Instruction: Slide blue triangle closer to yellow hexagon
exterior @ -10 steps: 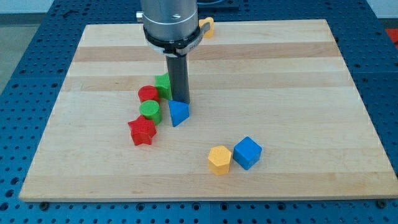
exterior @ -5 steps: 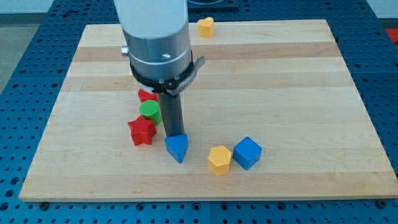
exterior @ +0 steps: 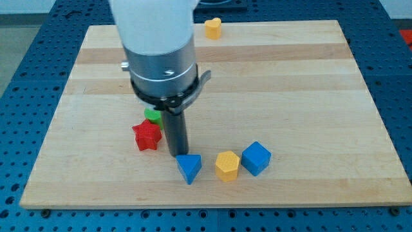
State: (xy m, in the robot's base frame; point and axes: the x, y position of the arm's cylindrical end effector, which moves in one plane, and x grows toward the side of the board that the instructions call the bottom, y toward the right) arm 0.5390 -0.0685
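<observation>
The rod's tip [exterior: 177, 154] sits at the upper-left shoulder of the blue triangle [exterior: 189, 168], touching or all but touching it; contact itself cannot be confirmed from this angle. The tool is a plain rod with nothing to spread or pinch, so it can only shove with its lower end. The blue triangle lies near the view's bottom edge of the wooden surface [exterior: 309, 96], just left of the yellow hexagon [exterior: 227, 165], with a narrow gap between them. Placement of the tip behind the triangle, on the side away from the hexagon, fits a push toward the view's right. A blue cube [exterior: 256, 158] stands touching or nearly touching the hexagon on its right side, which may brace it if the triangle bumps in. Left of the rod, a red star [exterior: 147, 136] and a green block [exterior: 152, 115], the latter partly hidden by the arm's housing, stand apart from the action. A second yellow block [exterior: 213, 28] rests far off at the view's top edge. Judged from the small gap, the task looks close to done; a further short nudge rightward would close it, though the triangle's pointed form could make it rotate off the tip.
</observation>
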